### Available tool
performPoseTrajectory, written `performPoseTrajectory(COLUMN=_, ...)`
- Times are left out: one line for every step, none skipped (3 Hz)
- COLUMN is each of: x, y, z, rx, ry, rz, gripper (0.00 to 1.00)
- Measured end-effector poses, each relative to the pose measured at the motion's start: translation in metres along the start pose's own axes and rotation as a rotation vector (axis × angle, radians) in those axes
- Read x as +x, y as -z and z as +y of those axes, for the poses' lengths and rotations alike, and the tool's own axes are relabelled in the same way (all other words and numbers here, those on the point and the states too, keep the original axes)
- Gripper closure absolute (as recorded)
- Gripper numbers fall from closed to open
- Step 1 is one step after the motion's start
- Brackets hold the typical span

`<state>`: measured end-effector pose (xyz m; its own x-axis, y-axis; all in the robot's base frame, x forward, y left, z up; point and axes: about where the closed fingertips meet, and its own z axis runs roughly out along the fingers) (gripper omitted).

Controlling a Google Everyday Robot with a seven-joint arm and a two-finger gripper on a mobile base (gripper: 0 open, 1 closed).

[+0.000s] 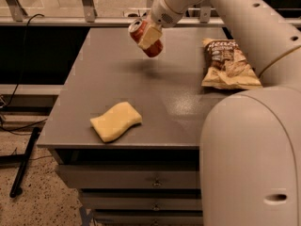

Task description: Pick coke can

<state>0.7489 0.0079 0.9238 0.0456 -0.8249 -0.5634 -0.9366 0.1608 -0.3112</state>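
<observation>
As you are reading from the left, you are seeing the yellow sponge [116, 121] lying flat near the front of the grey table [94, 79], well apart from the task's object. Moving toward the centre, you are looking at the coke can [154, 50], which is hanging in the air above the rear part of the tabletop, tilted with its silver top pointing up and to the left. The gripper [148, 37] is clamping the can across the middle of its body, with one pale finger [149, 34] lying over the red wall. You are likely handling a light, thin-walled cylinder here. Its smooth metal is probably proving slippery, and its side is probably denting under a hard squeeze, so a moderate grip across the mid-body is serving best. Whether it is full or empty is not showing. Farther right, the chip bag [228, 64] is lying on the table, clear of the can, and the robot's white body [254, 164] is filling the foreground.
</observation>
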Motion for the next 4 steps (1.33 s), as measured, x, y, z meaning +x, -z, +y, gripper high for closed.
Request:
performPoseTrajectory(x=0.012, y=0.004, z=0.017, rx=-0.069, ry=0.068, rz=0.097, gripper=1.00)
performPoseTrajectory(x=0.019, y=0.002, z=0.032, rx=-0.139, ry=0.161, rz=0.200, gripper=0.82)
performPoseTrajectory(x=0.021, y=-0.003, z=0.045, rx=-0.199, ry=0.244, rz=0.257, gripper=0.59)
performPoseTrajectory(x=0.018, y=-0.009, z=0.056, rx=-0.250, ry=0.324, rz=0.276, gripper=0.36)
